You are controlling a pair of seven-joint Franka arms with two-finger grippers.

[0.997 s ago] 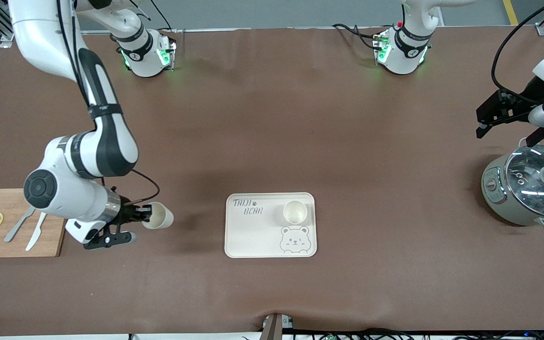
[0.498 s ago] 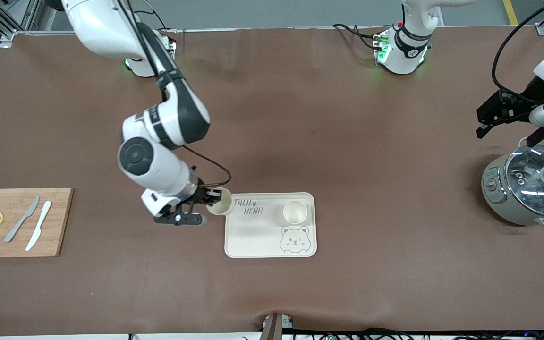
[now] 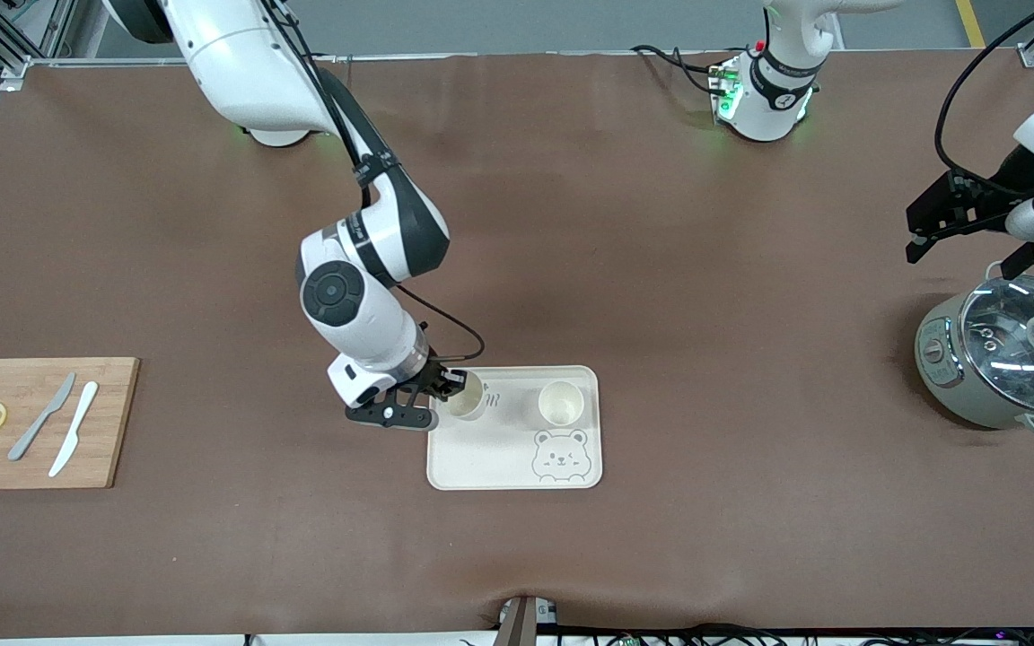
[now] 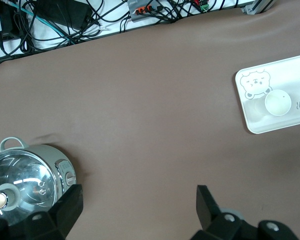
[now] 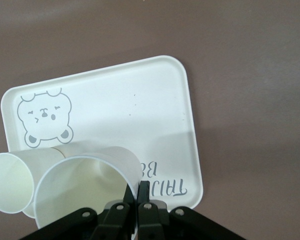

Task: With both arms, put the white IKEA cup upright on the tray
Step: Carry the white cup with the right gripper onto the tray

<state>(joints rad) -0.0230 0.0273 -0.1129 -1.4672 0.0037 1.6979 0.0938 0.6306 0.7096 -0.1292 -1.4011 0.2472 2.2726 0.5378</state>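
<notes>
Right gripper (image 3: pixel 452 388): fingers pinched shut on the rim of a white cup (image 3: pixel 468 396), one inside the wall and one outside, carrying it above the lettered corner of the tray (image 3: pixel 490 467). A second cup (image 3: pixel 561 403) stands upright on the tray, just beside the bear face. Left gripper (image 3: pixel 961 235): jaws spread wide, holding nothing, waiting above the table by the lidded cooker (image 3: pixel 1008 352).

Tray (image 3: pixel 499 449) lettering partly hidden under held cup (image 3: pixel 468 396)
</notes>
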